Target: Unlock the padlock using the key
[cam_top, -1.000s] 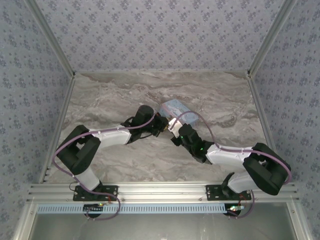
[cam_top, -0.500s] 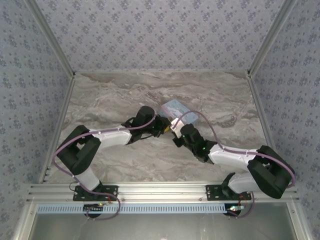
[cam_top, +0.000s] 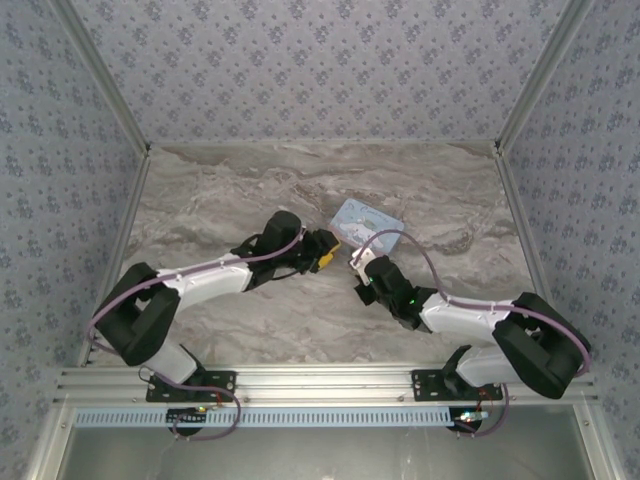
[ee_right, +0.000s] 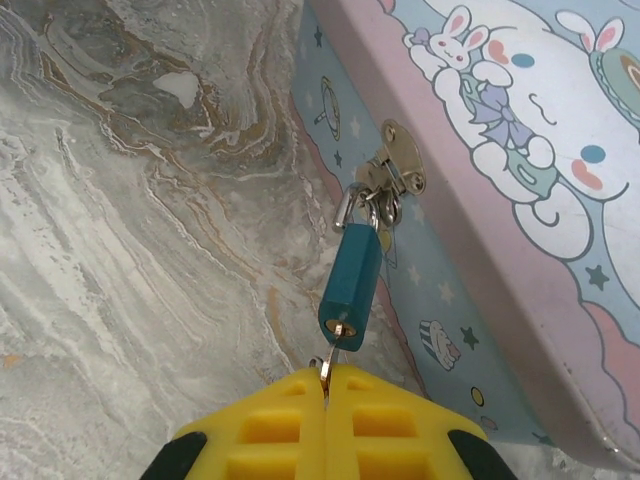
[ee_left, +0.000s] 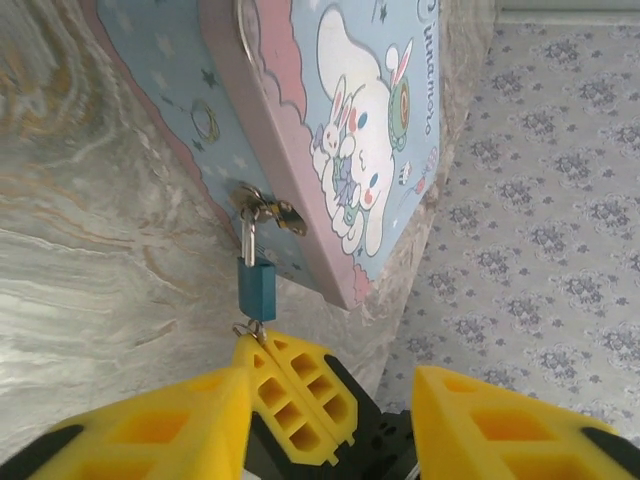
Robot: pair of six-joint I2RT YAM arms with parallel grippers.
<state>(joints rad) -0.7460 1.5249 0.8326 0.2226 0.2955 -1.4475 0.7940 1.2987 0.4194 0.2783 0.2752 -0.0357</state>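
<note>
Two claws: they face each other across one small target, the padlock (ee_right: 350,280).
Right claw (ee_right: 325,375): clenched on the key (ee_right: 334,350), with the thin brass shank pinched between fingertips pressed flat together.
Key: its far end sits in the keyhole on the padlock's underside, directly ahead of the right claw's tips.
Left claw (ee_left: 330,390): released, with its yellow fingers spread wide and gripping nothing. The padlock hangs just beyond its tips, clear of both fingers.
Padlock: teal body, with a silvery shackle threaded through the hasp (ee_right: 395,175) on the front edge of the tin (ee_right: 430,290). It is just ahead of the right claw and joined to it only by the key.
Done so far: you have the key in the claw and seated in the lock, as far as these views show.
Left to do: unhook the open padlock from the hasp. The shackle has sprung open, with one end free of the body.
Watch for: with the left claw off the body, expect the padlock may swing or twist with the key.
Tin: pale blue cartoon tin lying on the marble table (ee_right: 120,250), beyond and to the right of the right claw's tips. Its lid is closed and held by the hasp.
Inside the tin: hidden — you cannot tell what it holds.
</note>
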